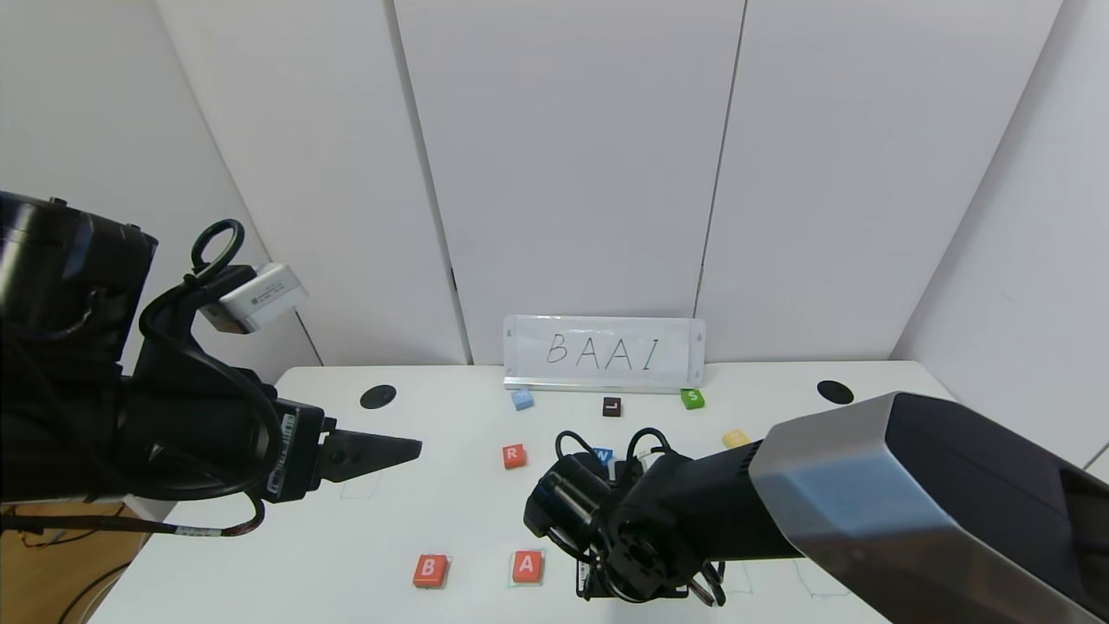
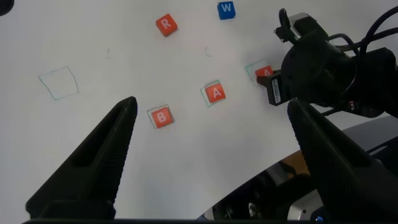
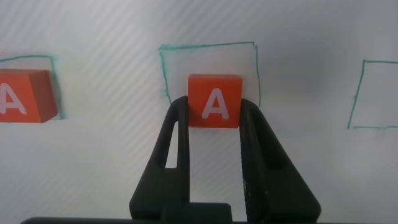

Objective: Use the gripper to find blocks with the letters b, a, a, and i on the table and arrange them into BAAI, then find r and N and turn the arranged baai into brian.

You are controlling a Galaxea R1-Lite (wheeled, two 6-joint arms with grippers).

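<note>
A BAAI sign (image 1: 605, 351) stands behind blue W (image 1: 603, 454), black L (image 1: 612, 406) and green S (image 1: 692, 399) blocks.

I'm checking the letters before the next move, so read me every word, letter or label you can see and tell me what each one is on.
"BAAI": handwritten on the white sign at the table's back edge.
"B": orange-red block.
"A": orange-red block beside it.
"A": second orange-red block, between the right gripper fingers.
"R": orange-red block.
"W": blue block.
"L": black block.
"S": green block.
Light blue block, yellow block: unreadable.
</note>
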